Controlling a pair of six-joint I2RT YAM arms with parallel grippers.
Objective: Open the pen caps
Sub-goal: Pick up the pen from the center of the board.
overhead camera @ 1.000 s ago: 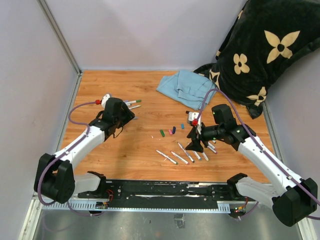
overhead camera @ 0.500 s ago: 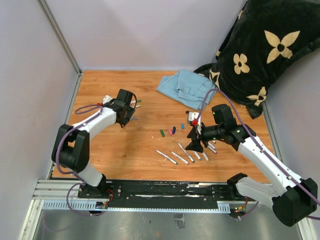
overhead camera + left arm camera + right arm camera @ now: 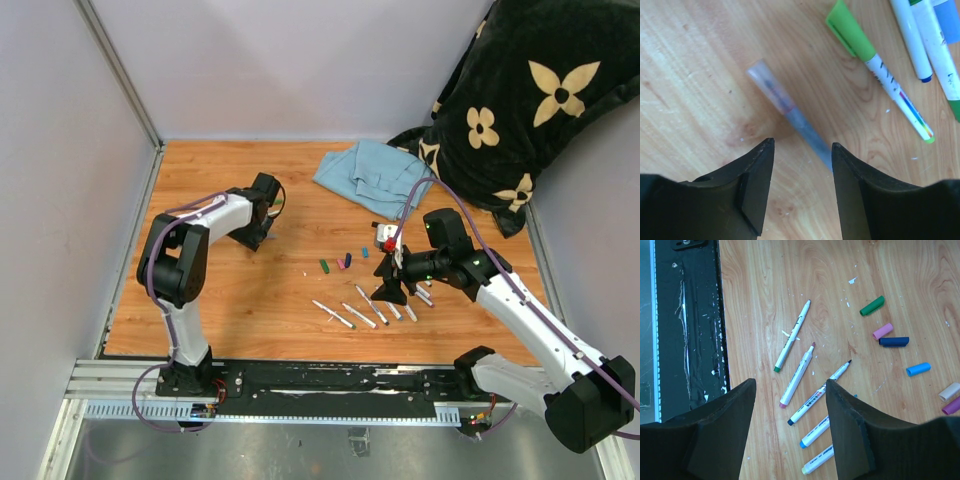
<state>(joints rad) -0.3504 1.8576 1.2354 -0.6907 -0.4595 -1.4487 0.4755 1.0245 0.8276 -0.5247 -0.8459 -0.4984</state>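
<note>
Far right of the table: a blue cloth and a black flowered blanket, the blanket's edge over the table corner. Mid-table, loose pen caps lie scattered: green, pink, dark blue, light blue, beige, purple. They sit just past a row of uncapped markers. Above those markers hangs the right gripper, jaws apart, empty. At far left the left gripper is likewise spread and empty, over a blurred marker that probably has a clear cap. Beside it a green cap sits on its marker.
</note>
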